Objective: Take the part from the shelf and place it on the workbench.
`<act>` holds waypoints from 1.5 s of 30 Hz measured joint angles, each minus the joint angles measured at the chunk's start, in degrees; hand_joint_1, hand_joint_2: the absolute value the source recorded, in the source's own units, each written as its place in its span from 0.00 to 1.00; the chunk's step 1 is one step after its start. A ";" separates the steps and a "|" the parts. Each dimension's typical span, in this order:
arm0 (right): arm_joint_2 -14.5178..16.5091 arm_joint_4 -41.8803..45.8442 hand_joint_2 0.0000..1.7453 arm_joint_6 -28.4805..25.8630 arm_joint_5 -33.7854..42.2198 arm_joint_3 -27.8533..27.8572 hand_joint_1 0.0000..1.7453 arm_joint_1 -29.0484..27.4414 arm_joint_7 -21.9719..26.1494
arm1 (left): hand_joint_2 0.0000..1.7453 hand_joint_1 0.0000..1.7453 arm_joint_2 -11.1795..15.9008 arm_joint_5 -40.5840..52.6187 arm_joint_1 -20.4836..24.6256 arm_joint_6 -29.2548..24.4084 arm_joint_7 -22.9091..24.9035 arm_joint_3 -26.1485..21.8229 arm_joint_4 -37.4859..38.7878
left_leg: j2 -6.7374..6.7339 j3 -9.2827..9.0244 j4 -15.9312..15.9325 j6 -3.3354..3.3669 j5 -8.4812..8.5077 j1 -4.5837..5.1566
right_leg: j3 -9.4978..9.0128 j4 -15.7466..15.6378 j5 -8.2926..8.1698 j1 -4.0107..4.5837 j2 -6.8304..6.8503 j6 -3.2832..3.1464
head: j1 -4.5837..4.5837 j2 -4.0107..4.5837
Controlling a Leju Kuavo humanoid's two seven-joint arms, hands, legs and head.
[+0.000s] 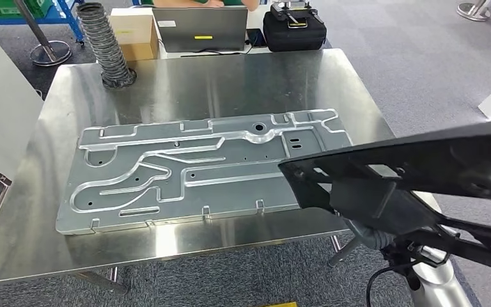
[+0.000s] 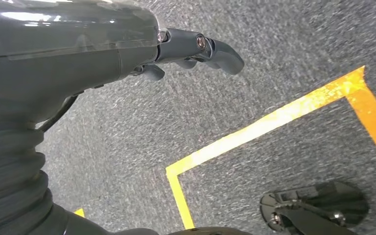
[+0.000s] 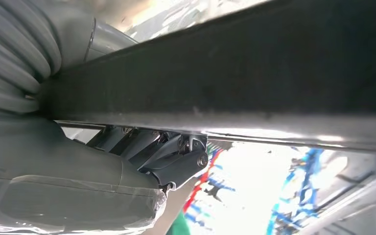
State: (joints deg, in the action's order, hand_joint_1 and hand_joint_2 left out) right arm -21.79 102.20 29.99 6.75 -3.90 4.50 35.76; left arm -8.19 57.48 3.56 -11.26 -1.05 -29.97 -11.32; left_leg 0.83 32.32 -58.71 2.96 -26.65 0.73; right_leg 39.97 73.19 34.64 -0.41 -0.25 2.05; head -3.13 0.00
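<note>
Overhead, the right hand (image 3: pixel 171 164) gripped a long black flat plastic part with cut-outs (image 1: pixel 422 169), its dark fingers (image 3: pixel 181 166) closed against the part's underside in the right wrist view. The part hung tilted in the air over the near right corner of the shiny stainless steel workbench (image 1: pixel 185 89), not touching it. Its pointed end reached over the right edge of a large stamped grey metal panel with raised channels and small holes (image 1: pixel 198 169), which lay flat on the bench and covered most of its middle.

The left hand (image 2: pixel 191 54) hung low over grey carpet (image 2: pixel 274 39) marked with orange-yellow floor tape (image 2: pixel 274 120). It held nothing, its fingers loosely curled and apart.

At the bench's far left corner stood a grey ribbed flexible hose (image 1: pixel 105 45), upright and leaning a little. Beyond the far edge sat a brown cardboard box (image 1: pixel 134 32), a grey laptop (image 1: pixel 199 29) with its lid back toward me, carrying a white sticker and a yellow one, and a black carry case (image 1: pixel 294 29). No writing on either sticker could be read. A person in a green top (image 1: pixel 198 2) sat behind the laptop. A blue frame holding green crates (image 1: pixel 13 7) stood at far left.
</note>
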 joint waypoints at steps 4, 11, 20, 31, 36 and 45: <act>-0.96 -2.92 1.00 -0.25 -2.33 1.10 1.00 4.16 -1.83 | 1.00 0.00 -0.49 0.24 0.14 -0.26 -0.27 0.00 0.01 | 0.21 -1.79 0.23 -0.13 -1.47 0.48 | -2.84 -12.98 -10.11 1.10 -0.14 -2.53 | 0.02 0.00; -3.20 -9.78 1.00 -0.50 -2.70 1.52 1.00 10.01 -3.95 | 1.00 0.00 -0.53 0.58 0.88 -0.48 -0.18 -0.03 -0.02 | 0.16 0.14 -5.92 -2.02 -5.24 0.55 | -5.33 -16.37 -11.29 0.35 0.17 -3.40 | 0.08 0.00; -5.81 -22.07 1.00 -0.88 -4.64 0.90 1.00 17.84 -4.86 | 1.00 0.00 -0.17 0.91 0.93 -0.40 -0.29 -0.26 -0.01 | 0.05 1.43 -0.10 -2.97 0.45 -0.47 | -5.80 -15.13 -9.72 -0.27 -0.11 -1.66 | 0.07 0.00; -7.83 -45.23 1.00 -12.49 -19.29 -10.60 1.00 38.35 -6.27 | 1.00 0.00 -0.48 2.00 1.58 -0.07 -0.45 -0.26 -0.02 | 0.26 1.30 0.34 -0.28 1.32 -0.39 | 3.07 0.97 -4.63 -0.48 0.18 0.21 | 0.07 0.00; -7.14 -54.09 1.00 -18.27 -25.00 -17.19 1.00 46.67 -6.12 | 1.00 0.00 -0.69 2.05 1.85 -0.22 -0.76 -0.26 -0.02 | 0.48 1.02 0.43 -0.81 1.01 -0.13 | -3.67 -14.15 -11.32 0.08 0.12 -1.02 | 0.07 0.00; -2.26 -64.76 1.00 -21.97 -30.95 -26.12 1.00 55.32 -7.02 | 1.00 0.00 -0.50 1.89 2.01 -0.58 -1.11 -0.39 -0.04 | 0.33 8.69 -15.42 -3.16 -6.56 0.03 | -4.71 -15.92 -11.09 -0.21 0.21 -2.69 | 0.07 0.00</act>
State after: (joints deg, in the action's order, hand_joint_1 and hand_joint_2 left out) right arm -24.05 37.44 8.02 -24.20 -30.02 59.82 28.74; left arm -8.69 59.37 5.56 -11.84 -2.16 -30.35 -11.37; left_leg 1.16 41.01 -74.13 -0.20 -33.21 0.76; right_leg 35.26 57.27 23.56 -0.62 -0.04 -0.64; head -3.06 0.00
